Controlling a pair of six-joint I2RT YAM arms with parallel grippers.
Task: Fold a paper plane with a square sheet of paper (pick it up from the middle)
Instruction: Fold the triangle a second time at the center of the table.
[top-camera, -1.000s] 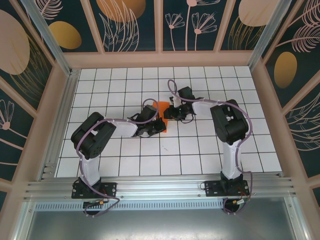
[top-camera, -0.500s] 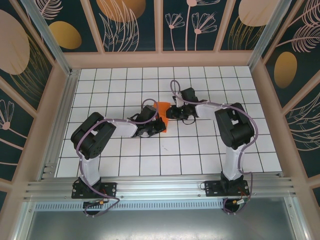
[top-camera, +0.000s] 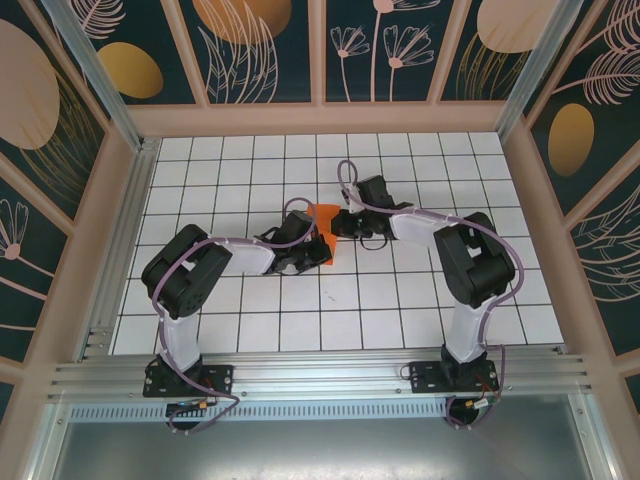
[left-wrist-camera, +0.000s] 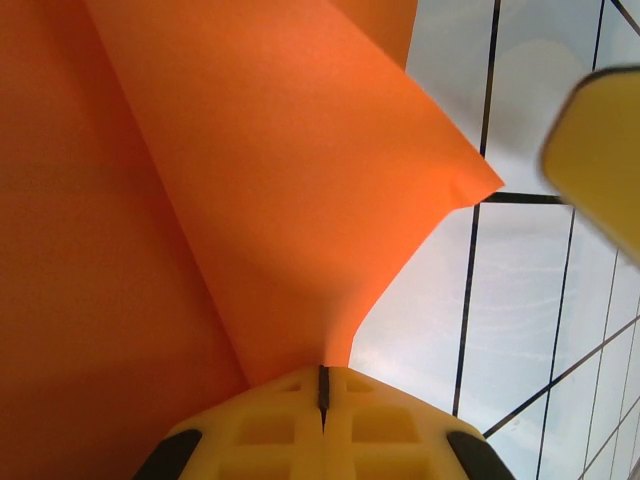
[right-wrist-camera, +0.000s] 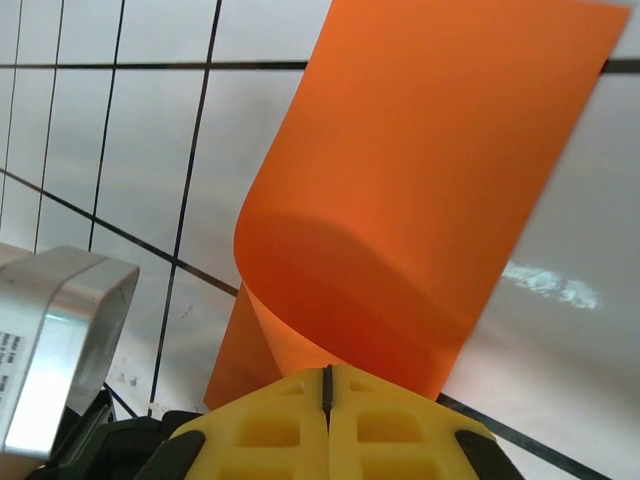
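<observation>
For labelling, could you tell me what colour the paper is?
Bright orange; the paper shows best in the left wrist view.

Left wrist view cuts the orange sheet (left-wrist-camera: 170, 200) off at top and left.

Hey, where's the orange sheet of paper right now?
In the top view, the orange sheet of paper is near the middle of the white grid table, pinched between the left gripper on its left and the right gripper on its right.

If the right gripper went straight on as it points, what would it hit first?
The paper it pinches, curling up just ahead; beyond that probably the table, depth unclear.
</observation>
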